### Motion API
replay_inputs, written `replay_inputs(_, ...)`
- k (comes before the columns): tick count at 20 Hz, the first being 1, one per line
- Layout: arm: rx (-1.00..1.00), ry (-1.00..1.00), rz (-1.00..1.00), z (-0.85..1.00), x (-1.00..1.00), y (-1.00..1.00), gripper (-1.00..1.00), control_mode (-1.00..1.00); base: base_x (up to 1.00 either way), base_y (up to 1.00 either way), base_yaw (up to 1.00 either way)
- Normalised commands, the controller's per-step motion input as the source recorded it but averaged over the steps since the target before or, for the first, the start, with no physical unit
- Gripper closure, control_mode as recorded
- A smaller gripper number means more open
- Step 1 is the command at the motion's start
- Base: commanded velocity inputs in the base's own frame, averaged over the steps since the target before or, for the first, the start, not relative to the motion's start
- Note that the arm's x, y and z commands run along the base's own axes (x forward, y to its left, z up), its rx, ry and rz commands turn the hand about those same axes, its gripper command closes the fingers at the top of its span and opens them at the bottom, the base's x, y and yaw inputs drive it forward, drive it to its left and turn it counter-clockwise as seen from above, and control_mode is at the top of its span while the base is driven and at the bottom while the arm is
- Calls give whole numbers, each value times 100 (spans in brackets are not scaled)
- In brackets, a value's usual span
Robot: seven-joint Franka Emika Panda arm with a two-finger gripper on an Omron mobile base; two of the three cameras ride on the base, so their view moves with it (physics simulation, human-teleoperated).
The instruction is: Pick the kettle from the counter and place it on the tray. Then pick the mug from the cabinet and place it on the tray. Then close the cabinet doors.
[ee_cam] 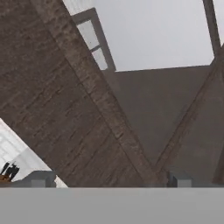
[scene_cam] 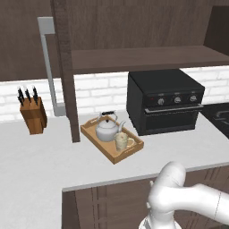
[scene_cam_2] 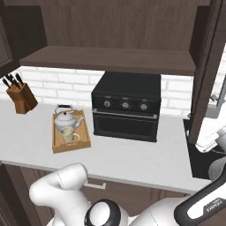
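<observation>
Gripper point(ee_cam: 109, 181) wide open, empty, facing cabinet door point(ee_cam: 78, 100) (kettle point(scene_cam: 106, 129) and mug point(scene_cam: 121, 141) on tray point(scene_cam: 103, 150)); off-centre push risks skidding off frame

Glossy white arm point(scene_cam: 179, 197), dark joints

Kettle point(scene_cam: 106, 129) – polished silver metal, glossy, dark handle. Mug point(scene_cam: 121, 141) matt beige, ceramic-looking. Tray point(scene_cam: 129, 152) light wood, smooth. Cabinet point(scene_cam: 134, 58) dark brown wood, visible grain, matt. Oven point(scene_cam: 164, 101) matt black – knobs silvery. Counter point(scene_cam: 40, 161) pale grey, smooth. Knife block point(scene_cam: 33, 115) warm wood. Backsplash point(scene_cam: 96, 91) white brick.
</observation>
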Motion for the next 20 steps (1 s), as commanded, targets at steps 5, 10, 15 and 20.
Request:
replay_inputs(5,-19,0,-2,36,0,63,-100,-100,0,0,0)
replay_inputs(10,-19,3,-6,24,7,86,-100,-100,0,0,0)
replay_inputs(15,-16,11,-7,12,28,87,-100,-100,0,0,0)
replay_inputs(20,-12,6,-13,8,38,83,-100,-100,0,0,0)
